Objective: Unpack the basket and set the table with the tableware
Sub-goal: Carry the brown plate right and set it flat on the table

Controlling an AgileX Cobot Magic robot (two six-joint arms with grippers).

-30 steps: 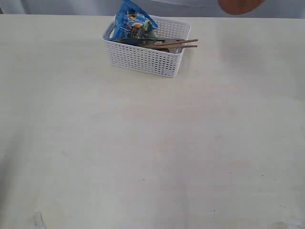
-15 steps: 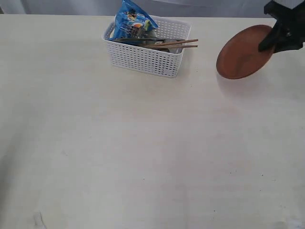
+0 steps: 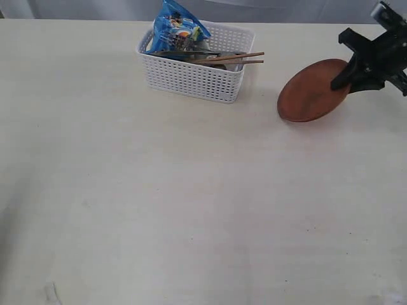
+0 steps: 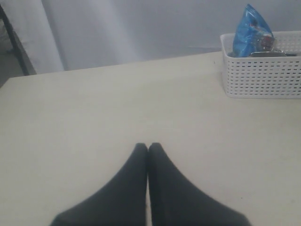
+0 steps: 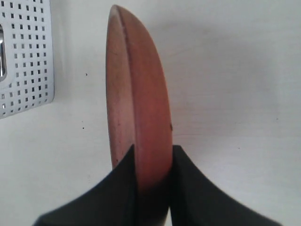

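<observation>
Brown plate [image 3: 310, 92] pinched at its rim by the right gripper [image 5: 153, 155]; left gripper [image 4: 148, 147] pressed together, empty.

Matt cream desk [image 3: 191, 190]; white perforated plastic basket [image 3: 194, 79]; glossy blue snack bag [image 3: 178, 28]; smooth matt brown plate [image 3: 311, 92]; wooden chopsticks [image 3: 238, 59].

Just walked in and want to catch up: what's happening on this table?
The robot is unpacking a white basket to set the table. Its right jaws are clamped on the rim of a brown plate, holding it tilted on edge, right of the basket in the exterior view; whether it touches the table is unclear. Its left jaws are shut and empty over bare tabletop. Wooden chopsticks lie across the basket's top, and a blue snack bag stands in it.
</observation>
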